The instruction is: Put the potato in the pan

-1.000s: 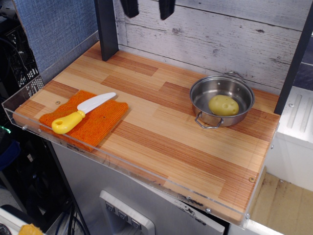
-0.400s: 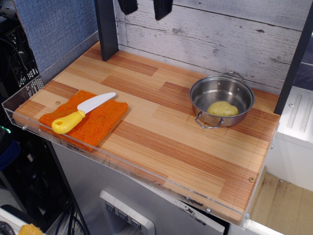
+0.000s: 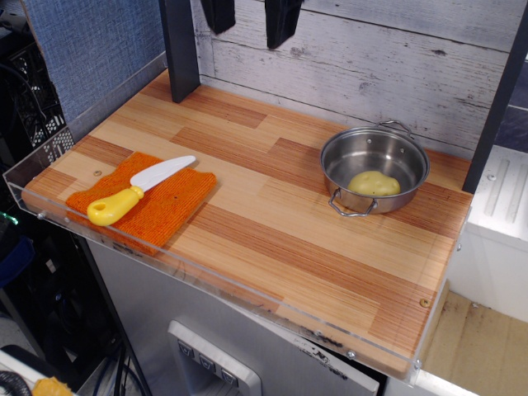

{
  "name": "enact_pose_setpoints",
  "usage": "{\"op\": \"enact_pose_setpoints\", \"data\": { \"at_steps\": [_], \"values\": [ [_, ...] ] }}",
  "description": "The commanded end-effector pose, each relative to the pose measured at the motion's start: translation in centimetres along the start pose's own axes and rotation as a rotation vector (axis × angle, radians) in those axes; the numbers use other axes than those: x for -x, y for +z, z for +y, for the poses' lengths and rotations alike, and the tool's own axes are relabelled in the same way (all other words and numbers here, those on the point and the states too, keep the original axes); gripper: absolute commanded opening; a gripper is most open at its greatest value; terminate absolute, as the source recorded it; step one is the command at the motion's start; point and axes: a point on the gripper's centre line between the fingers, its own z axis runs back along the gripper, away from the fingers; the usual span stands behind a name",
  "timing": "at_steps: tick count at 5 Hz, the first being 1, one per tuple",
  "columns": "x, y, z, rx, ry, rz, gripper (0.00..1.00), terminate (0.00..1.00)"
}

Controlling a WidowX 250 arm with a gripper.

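Note:
The potato (image 3: 373, 183), a small pale-yellow oval lump, lies flat on the bottom of the pan (image 3: 412, 161), a round shiny steel pot with two wire loop handles at the right rear of the wooden table. My gripper (image 3: 249, 18) hangs high at the top edge of the view, well left of and above the pan. Its two dark fingers (image 3: 280, 21) stand apart with nothing between them.
An orange cloth (image 3: 169, 206) lies at the front left with a white toy knife with a yellow handle (image 3: 110, 207) on it. A dark post (image 3: 179, 49) stands at the rear left. A clear acrylic rim (image 3: 206, 276) runs along the table's front edge.
The potato has settled lower and flatter in the pan than one second ago. My gripper rose slightly, then came down a little; it stays open.

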Motion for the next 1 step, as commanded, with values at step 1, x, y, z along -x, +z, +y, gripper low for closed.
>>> {"op": "enact_pose_setpoints", "data": {
  "at_steps": [1],
  "values": [
    [0.83,1.87,1.58,-0.045,0.032,0.036,1.00,1.00]
  ]
}}
